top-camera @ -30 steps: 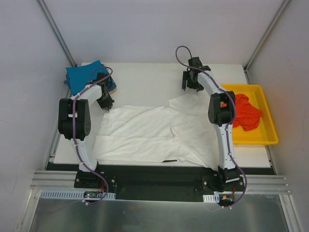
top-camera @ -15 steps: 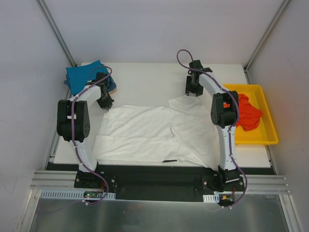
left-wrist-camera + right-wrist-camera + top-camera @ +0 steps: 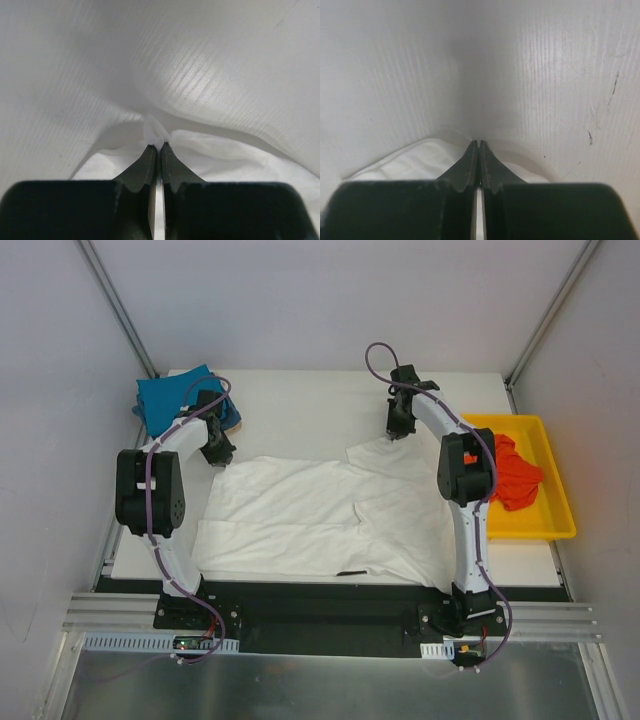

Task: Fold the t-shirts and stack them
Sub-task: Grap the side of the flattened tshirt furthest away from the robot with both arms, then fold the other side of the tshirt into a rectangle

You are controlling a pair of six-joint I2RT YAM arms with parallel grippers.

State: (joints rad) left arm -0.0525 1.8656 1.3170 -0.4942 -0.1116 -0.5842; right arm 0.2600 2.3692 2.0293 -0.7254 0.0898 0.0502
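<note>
A white t-shirt lies spread flat across the middle of the table, with a small black mark near its front hem. My left gripper is shut on the shirt's far left corner; in the left wrist view a small tuft of white cloth pokes out past the closed tips. My right gripper is down at the shirt's far right corner. Its jaws are shut, with white cloth drawn up to the tips. Folded teal-blue t-shirts lie at the far left corner. An orange-red t-shirt lies crumpled in the tray.
A yellow plastic tray sits along the table's right edge. Bare white table stretches behind the shirt between the two grippers. White walls close in on both sides and at the back.
My right gripper has moved low over the table to the shirt's far right corner and shut there. My left gripper has stayed shut on its corner.
</note>
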